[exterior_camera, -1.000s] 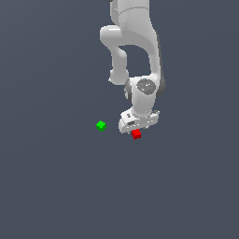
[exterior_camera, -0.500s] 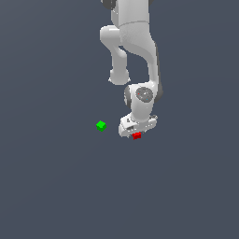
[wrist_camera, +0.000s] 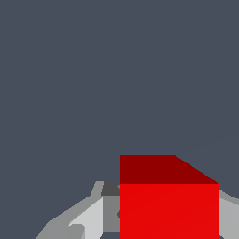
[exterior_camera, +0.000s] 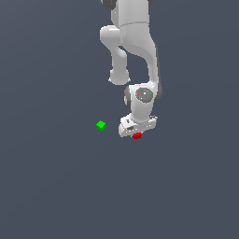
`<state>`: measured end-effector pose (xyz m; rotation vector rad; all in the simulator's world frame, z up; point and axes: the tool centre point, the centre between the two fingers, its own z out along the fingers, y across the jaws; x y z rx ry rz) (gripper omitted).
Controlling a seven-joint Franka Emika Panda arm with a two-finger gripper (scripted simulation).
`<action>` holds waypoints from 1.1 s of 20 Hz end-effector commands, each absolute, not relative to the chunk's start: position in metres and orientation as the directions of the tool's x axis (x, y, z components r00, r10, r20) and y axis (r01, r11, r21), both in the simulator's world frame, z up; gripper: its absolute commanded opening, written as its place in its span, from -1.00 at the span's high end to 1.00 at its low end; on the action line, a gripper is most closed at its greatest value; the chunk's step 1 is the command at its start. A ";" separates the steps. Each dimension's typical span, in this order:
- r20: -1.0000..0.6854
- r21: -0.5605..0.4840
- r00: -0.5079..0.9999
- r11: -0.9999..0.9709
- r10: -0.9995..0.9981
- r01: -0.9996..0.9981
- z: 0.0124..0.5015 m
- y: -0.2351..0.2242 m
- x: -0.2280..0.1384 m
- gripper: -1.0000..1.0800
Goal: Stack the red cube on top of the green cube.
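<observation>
Wrist view: red cube [wrist_camera: 169,205] fills the near part of the frame, right up against the camera, with grey-white gripper [wrist_camera: 154,219] parts showing on both sides of it; beyond it only bare dark tabletop [wrist_camera: 116,70], no green cube in this view. Fingertips themselves not visible, so cannot tell whether the jaws are closed on the cube or just straddling it. Exterior view: gripper [exterior_camera: 136,131] low over the tabletop [exterior_camera: 56,186], red cube [exterior_camera: 137,136] poking out just under the white hand, seemingly between the fingers; whether it sits on the surface or is lifted clear is too small to tell. Green cube [exterior_camera: 101,125] sits alone on the tabletop, toward the exterior view's left of the gripper, near but clearly apart, nothing touching it. Behind and above, the white Panda arm [exterior_camera: 133,42] rises out of the frame top. Judgement: step in hand is the grasp of the red cube, early-to-middle of the task, stacking not yet done. Next move probably calls for a firm squeeze confirmed, a straight lift high enough to clear the green cube's top, a carry toward the exterior view's left, then centring over green before lowering and releasing. Risk: off-centre placement tips the tiny cube off.
</observation>
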<state>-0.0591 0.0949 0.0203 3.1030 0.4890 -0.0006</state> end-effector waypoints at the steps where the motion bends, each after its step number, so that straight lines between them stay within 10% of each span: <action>1: 0.000 0.000 0.952 -0.952 0.308 0.308 0.020 0.095 -0.059 1.00; 22: 0.000 0.000 0.952 -0.952 0.308 0.308 0.106 0.095 -0.060 1.00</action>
